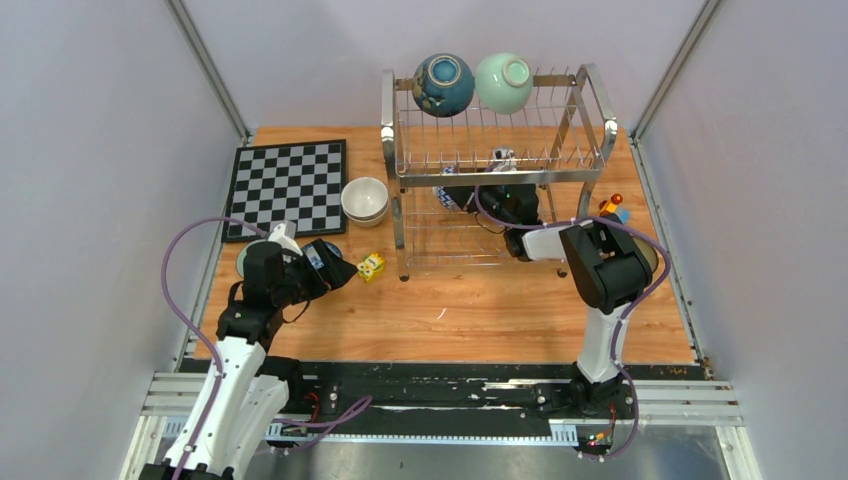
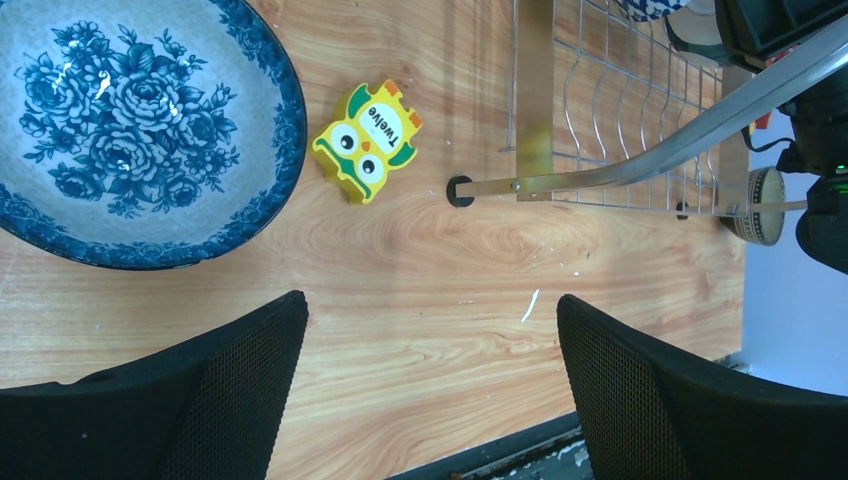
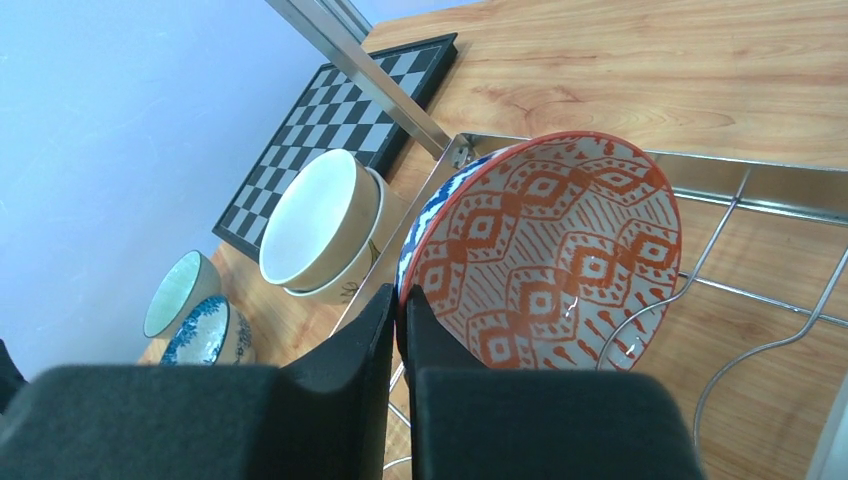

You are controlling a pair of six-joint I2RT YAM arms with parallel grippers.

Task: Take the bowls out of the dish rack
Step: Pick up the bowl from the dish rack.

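red-patterned bowl [image 3: 550, 250], blue outside, tilted

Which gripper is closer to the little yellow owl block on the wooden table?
Left. The left gripper sits open close to the yellow owl-shaped block; the right gripper is farther, inside the lower tier of the silver wire dish rack, pinching the rim of a red-patterned ceramic bowl.

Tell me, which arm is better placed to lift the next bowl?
Right. The right fingers pinch the rim of the red-patterned bowl in the lower tier of the dish rack. The left fingers gape above the table beside a blue floral bowl.
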